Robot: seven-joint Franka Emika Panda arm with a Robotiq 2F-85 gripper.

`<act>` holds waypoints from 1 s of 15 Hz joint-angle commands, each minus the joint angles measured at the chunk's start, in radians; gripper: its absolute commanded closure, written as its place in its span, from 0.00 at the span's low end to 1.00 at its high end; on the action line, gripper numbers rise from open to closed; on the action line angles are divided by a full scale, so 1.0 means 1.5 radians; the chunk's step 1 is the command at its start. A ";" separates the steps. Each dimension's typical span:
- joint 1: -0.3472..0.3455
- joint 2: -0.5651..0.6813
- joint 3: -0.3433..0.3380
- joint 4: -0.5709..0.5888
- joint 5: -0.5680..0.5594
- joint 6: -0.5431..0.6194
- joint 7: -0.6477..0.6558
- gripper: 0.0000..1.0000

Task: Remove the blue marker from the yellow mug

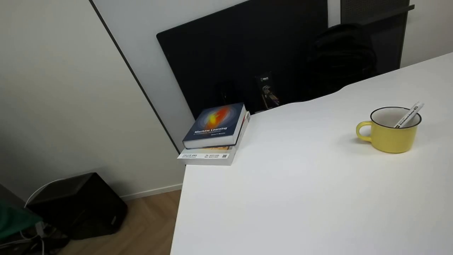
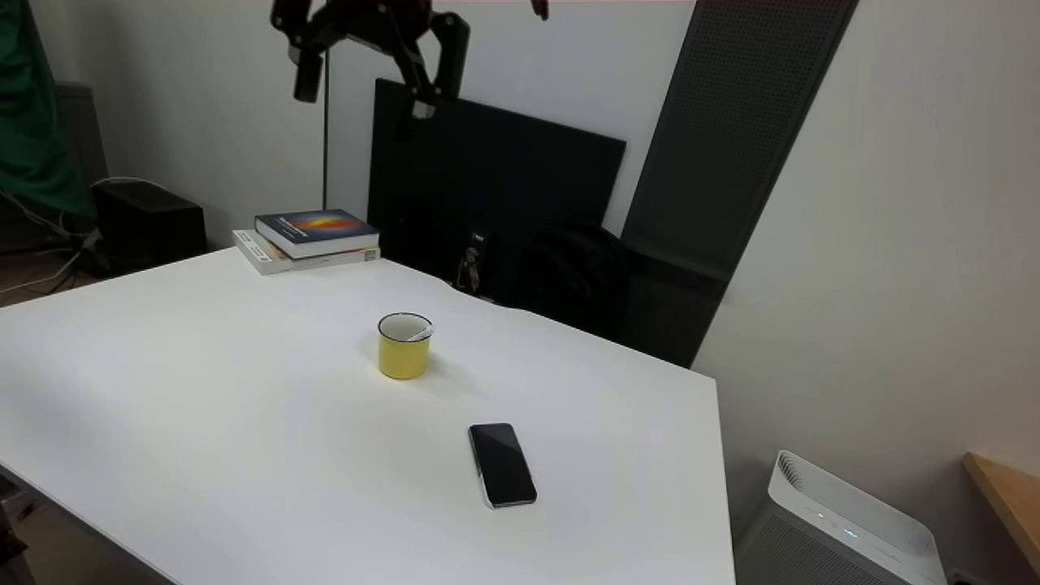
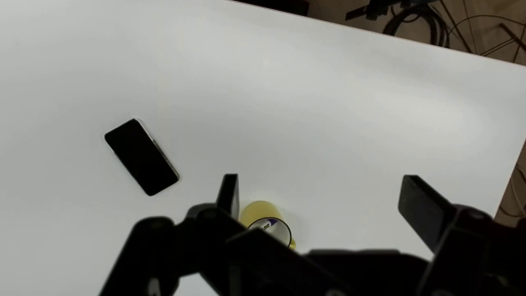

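The yellow mug (image 1: 393, 140) stands upright on the white table and also shows in an exterior view (image 2: 403, 359). The blue marker (image 1: 408, 115) leans inside it, its pale barrel end sticking out above the rim; that end also shows in an exterior view (image 2: 421, 334). In the wrist view the mug (image 3: 259, 210) is partly hidden behind the left finger, and part of the marker (image 3: 266, 226) with a blue-purple tip shows inside. My gripper (image 2: 366, 93) is open and empty, high above the table. In the wrist view its fingers (image 3: 320, 185) are wide apart.
A black phone (image 2: 502, 465) lies on the table, also in the wrist view (image 3: 141, 157). Two stacked books (image 1: 216, 125) lie at a table corner. A black panel (image 1: 247, 49) and a dark backpack (image 1: 341, 53) stand behind the table. A white appliance (image 2: 845, 520) stands beside it.
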 commanded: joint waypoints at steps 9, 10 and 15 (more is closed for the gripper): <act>-0.065 0.242 -0.055 0.137 0.029 0.147 -0.054 0.00; -0.067 0.261 -0.052 0.153 0.032 0.148 -0.054 0.00; -0.079 0.335 -0.035 0.217 0.040 0.149 -0.054 0.00</act>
